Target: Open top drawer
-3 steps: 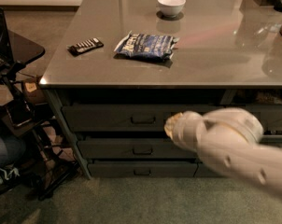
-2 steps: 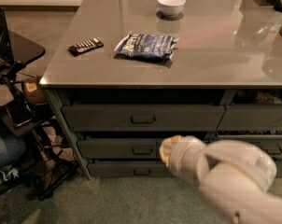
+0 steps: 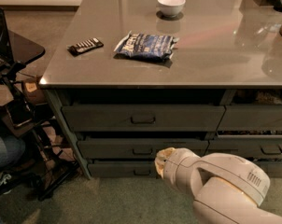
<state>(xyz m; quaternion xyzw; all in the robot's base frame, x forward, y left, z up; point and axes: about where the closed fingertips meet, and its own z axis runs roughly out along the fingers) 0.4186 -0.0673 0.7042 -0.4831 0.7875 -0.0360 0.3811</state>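
The top drawer (image 3: 143,117) is the wide, tall dark grey front right under the countertop, with a small loop handle (image 3: 143,120) at its centre. It looks shut, level with the narrower front (image 3: 255,117) on its right. My gripper (image 3: 162,161) is at the cream-tipped end of the white arm (image 3: 215,181), which comes in from the lower right. It sits low, in front of the shallower middle (image 3: 142,149) and bottom (image 3: 124,170) drawer fronts, below and right of the top drawer's handle, apart from it.
On the grey countertop (image 3: 215,55) lie a blue snack bag (image 3: 145,45), a black bar-shaped object (image 3: 85,46) and a white bowl (image 3: 171,4). A black stand with a laptop (image 3: 3,55) and a person's jeans leg (image 3: 5,150) are at the left.
The arm's tip has moved down and to the left, from level with the top drawer's lower edge to in front of the lower drawers. The drawers have not moved.
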